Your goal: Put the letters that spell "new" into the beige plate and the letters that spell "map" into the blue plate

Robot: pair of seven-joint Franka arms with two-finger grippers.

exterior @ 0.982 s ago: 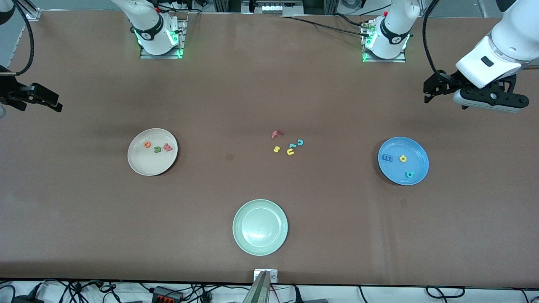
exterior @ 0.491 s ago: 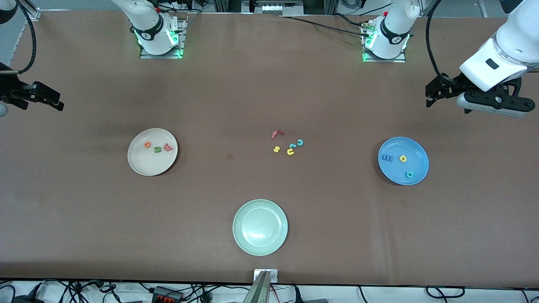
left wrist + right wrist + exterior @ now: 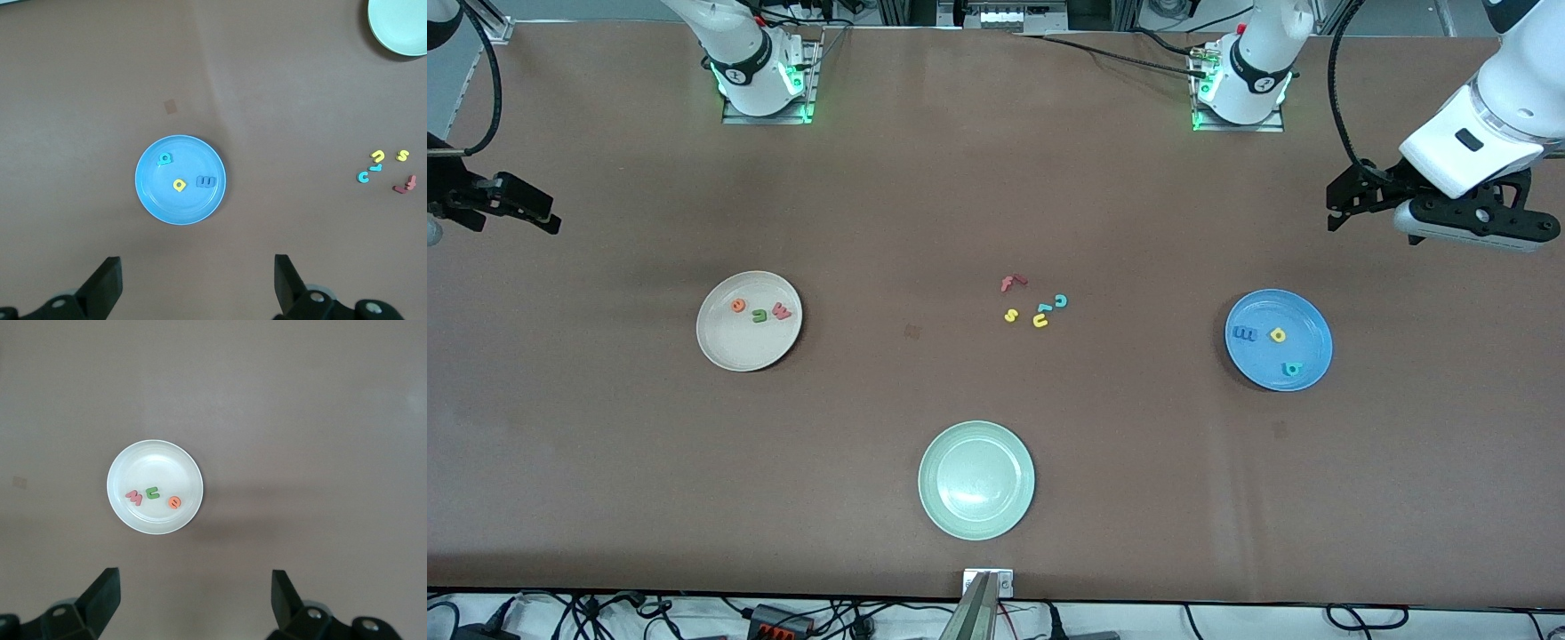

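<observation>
The beige plate (image 3: pixel 729 352) toward the right arm's end holds the orange e (image 3: pixel 738 305), green n (image 3: pixel 759 315) and pink-red w (image 3: pixel 782 311). In the blue plate (image 3: pixel 1309 345) toward the left arm's end lie the blue m (image 3: pixel 1244 334), yellow a (image 3: pixel 1278 335) and teal p (image 3: pixel 1292 368). My left gripper (image 3: pixel 1343 197) hangs open and empty over bare table by the blue plate (image 3: pixel 200 203). My right gripper (image 3: pixel 538 213) hovers open and empty at the table's edge, with the beige plate (image 3: pixel 157 457) in its wrist view.
A pale green plate (image 3: pixel 976 526) sits near the front edge, mid-table. Loose letters lie in the middle: a red f (image 3: pixel 1011 283), yellow s (image 3: pixel 1011 315), yellow u (image 3: pixel 1040 321), teal c (image 3: pixel 1061 300). My two arms reach in from opposite ends of the table.
The left arm has drifted a little higher and toward its own end of the table. The right gripper stayed still. Letters and plates have not moved.
</observation>
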